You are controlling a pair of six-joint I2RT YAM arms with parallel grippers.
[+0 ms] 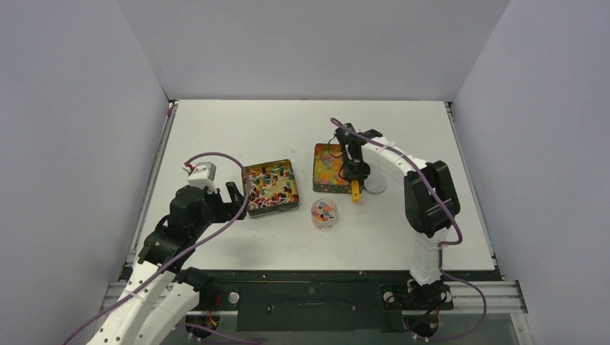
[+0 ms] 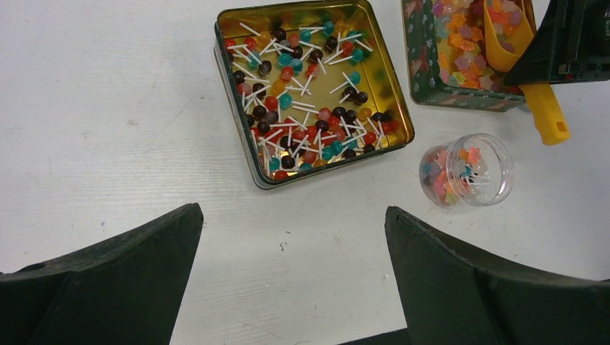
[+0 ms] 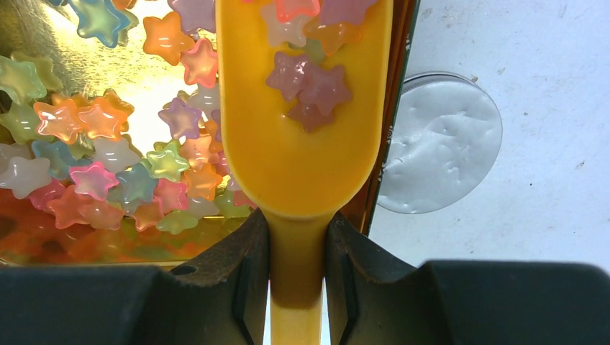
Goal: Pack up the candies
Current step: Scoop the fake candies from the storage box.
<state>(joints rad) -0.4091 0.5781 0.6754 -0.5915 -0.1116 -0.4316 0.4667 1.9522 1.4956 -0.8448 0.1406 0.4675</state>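
Over the tin [image 2: 415,57], the right gripper [image 3: 297,248] clamps the scoop [image 3: 302,158] by its handle, keeping candies [image 3: 309,83] level for the jar [image 1: 324,213].

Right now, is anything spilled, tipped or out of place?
Nothing stands out. No candies lie loose on the table; the lollipop tin and star tin sit flat, the small jar stands upright, the white lid lies beside the star tin. The right claw holds the loaded scoop over that tin.

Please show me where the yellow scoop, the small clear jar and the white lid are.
yellow scoop [image 3: 302,165], right wrist view, bare floor of its bowl.
small clear jar [image 2: 466,170], left wrist view, middle of its clear body.
white lid [image 3: 439,144], right wrist view, middle of its face.
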